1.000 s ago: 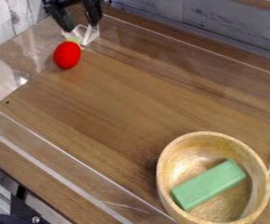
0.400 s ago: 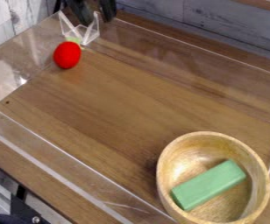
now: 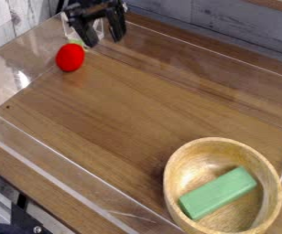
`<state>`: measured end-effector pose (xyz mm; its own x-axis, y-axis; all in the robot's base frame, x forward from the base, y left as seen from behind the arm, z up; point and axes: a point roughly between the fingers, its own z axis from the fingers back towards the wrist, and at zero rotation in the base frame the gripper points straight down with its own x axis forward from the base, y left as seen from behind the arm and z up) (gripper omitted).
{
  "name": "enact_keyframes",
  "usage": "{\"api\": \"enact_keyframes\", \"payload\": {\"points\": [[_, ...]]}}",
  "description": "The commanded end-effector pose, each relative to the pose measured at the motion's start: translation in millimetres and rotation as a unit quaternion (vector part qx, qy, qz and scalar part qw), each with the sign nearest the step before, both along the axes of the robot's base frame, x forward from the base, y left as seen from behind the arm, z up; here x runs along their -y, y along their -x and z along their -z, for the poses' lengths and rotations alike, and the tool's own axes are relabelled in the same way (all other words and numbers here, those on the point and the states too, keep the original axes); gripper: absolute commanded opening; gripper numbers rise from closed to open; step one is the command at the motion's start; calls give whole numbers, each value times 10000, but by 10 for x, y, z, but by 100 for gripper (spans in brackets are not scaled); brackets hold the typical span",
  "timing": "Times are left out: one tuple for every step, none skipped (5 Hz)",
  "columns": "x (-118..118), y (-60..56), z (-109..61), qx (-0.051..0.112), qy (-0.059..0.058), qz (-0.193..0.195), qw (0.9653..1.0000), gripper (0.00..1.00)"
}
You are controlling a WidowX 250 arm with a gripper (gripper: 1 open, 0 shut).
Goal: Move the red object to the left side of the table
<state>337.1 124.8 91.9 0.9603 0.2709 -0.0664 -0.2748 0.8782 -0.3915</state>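
The red object [image 3: 69, 58] is a small round toy fruit lying on the brown wood-grain table [image 3: 144, 110] near its far left corner. My gripper [image 3: 101, 37] hangs just behind and to the right of it, black fingers spread open with nothing between them. It is close to the fruit but apart from it.
A wooden bowl [image 3: 180, 164] holding a green rectangular block [image 3: 218, 193] sits at the near right. Low clear acrylic walls [image 3: 58, 160] border the tabletop. A pale plank wall rises behind the far edge.
My gripper has come down and shifted slightly right, so more of its open fingers now show. The red fruit, bowl and block have not moved.
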Motion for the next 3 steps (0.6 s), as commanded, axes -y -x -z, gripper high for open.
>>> {"api": "enact_keyframes", "payload": {"points": [[146, -40, -272, 380, -130, 210, 9990, 100], [302, -88, -299, 453, -168, 218, 9986, 100], [413, -115, -300, 520, -308, 188, 9980, 100]]}}
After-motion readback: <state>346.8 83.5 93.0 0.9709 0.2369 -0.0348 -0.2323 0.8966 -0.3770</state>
